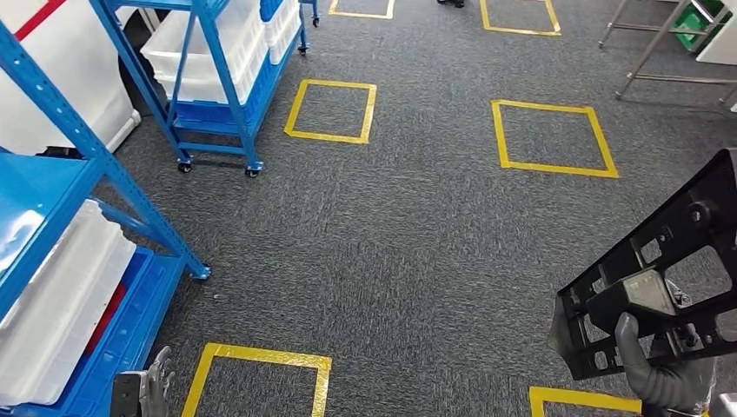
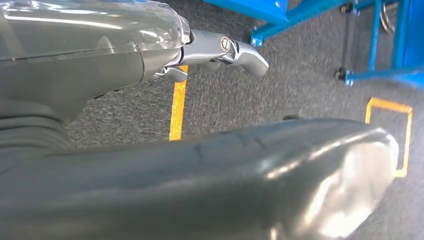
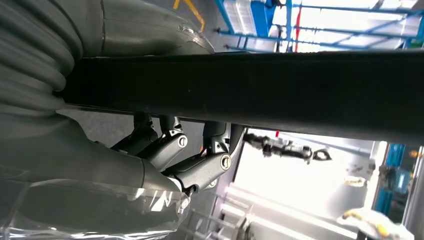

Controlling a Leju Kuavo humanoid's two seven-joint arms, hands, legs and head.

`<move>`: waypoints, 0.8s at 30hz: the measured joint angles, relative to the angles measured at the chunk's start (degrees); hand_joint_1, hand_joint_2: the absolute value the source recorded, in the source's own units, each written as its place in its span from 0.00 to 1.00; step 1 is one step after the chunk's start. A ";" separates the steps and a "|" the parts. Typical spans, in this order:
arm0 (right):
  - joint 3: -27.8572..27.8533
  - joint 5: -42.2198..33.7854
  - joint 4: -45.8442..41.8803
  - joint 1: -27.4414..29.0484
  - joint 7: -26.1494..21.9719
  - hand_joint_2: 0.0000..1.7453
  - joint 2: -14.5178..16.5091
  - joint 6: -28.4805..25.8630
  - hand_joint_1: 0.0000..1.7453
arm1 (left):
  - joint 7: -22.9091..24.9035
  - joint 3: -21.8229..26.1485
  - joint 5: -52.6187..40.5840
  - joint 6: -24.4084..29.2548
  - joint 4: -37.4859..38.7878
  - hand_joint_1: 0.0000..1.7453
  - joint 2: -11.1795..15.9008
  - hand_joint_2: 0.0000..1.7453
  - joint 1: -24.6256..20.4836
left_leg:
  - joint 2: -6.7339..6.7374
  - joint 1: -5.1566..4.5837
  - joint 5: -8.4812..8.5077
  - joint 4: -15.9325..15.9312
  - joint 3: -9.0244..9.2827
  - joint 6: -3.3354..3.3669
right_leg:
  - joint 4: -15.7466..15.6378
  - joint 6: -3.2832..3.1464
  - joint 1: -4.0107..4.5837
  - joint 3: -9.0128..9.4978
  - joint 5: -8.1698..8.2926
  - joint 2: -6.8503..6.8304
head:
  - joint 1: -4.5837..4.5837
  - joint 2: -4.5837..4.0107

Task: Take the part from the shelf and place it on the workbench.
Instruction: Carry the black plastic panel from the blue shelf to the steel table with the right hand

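Observation:
A black plastic frame part [image 1: 660, 269] with cut-out openings is held tilted at the lower right of the head view. My right hand [image 1: 656, 369] grips its lower end, thumb up over an angled block on the frame. In the right wrist view the part [image 3: 260, 92] runs as a dark bar across the picture, with the right hand's fingers [image 3: 200, 155] curled under it. My left hand [image 1: 143, 393] hangs low at the bottom left beside the blue shelf, holding nothing. In the left wrist view its fingers [image 2: 225, 50] are stretched out over the carpet.
A blue shelf [image 1: 61, 261] with white bins [image 1: 52, 304] stands at the left. A second blue wheeled rack [image 1: 217, 78] with white bins stands further back. Yellow tape squares [image 1: 552, 139] mark the grey carpet. Metal frame legs [image 1: 660, 43] stand at the far right.

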 joint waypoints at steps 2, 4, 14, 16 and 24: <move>0.12 -0.44 0.00 -0.22 0.00 1.00 -0.01 -0.21 1.00 | 0.01 -0.33 -0.08 -0.02 0.02 0.00 0.12 0.00 -0.02 | 1.38 0.07 -0.26 0.02 0.23 -0.32 | -4.07 0.45 -0.57 2.11 3.02 -0.91 | 0.00 0.00; 0.26 -1.30 0.02 -0.65 0.00 1.00 -0.28 -0.54 1.00 | 0.02 -0.83 -0.28 -0.07 0.19 0.00 0.41 0.00 -0.24 | 2.53 -0.02 -0.70 0.16 0.64 -0.95 | -11.97 0.54 -0.62 6.27 6.12 -3.56 | 0.00 0.00; 6.35 -5.86 -5.70 0.73 -0.04 1.00 -1.75 -3.36 1.00 | 2.63 -6.25 -4.09 2.41 13.68 0.00 1.91 0.00 -2.64 | -1.52 0.32 -9.11 15.44 -5.47 -3.06 | -15.86 -3.02 0.30 8.13 6.80 0.88 | -0.02 0.00; 10.92 -3.74 -7.26 1.27 -0.03 1.00 -2.23 -7.89 1.00 | 5.48 -6.72 -3.94 3.57 17.12 0.00 2.18 0.00 -1.77 | -1.85 0.28 -8.29 17.49 -7.22 -2.76 | -15.70 -3.16 0.61 8.20 6.72 2.95 | -0.02 0.00; 25.00 -2.17 -11.42 2.57 -0.03 1.00 -7.12 -21.30 1.00 | 9.40 -5.25 0.00 4.93 23.47 0.00 3.40 0.00 0.47 | -5.62 -0.02 0.08 1.30 -1.31 -1.24 | -15.57 -1.28 0.39 7.82 6.74 8.15 | -0.01 0.00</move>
